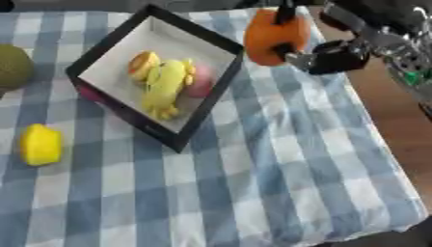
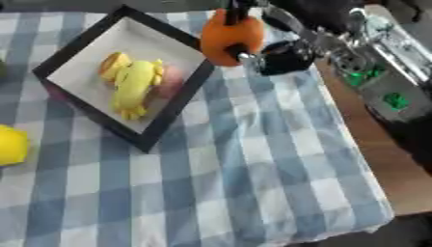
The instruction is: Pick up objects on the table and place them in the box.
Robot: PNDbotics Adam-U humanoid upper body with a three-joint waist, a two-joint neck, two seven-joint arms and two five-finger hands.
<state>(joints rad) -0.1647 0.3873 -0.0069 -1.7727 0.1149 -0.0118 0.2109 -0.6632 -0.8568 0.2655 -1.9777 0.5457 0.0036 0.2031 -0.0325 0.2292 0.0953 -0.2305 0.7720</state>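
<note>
An orange object (image 1: 274,36) hangs just right of the box's far right corner, held by my right hand (image 1: 333,55), whose fingers curl round it from the right and above. The black box (image 1: 101,50) with a white floor sits tilted at the upper left of the checked cloth. Inside it lie a yellow toy (image 1: 165,87), an orange-yellow piece (image 1: 143,62) and a pink piece (image 1: 202,82). A yellow lemon-like object (image 1: 40,144) rests on the cloth left of the box. A green round object (image 1: 13,65) sits at the far left edge. My left hand is out of sight.
The blue-and-white checked cloth (image 1: 278,183) covers the table. Brown bare table (image 1: 392,120) shows along the right edge. My right arm with silver and green parts (image 2: 380,82) comes in from the upper right.
</note>
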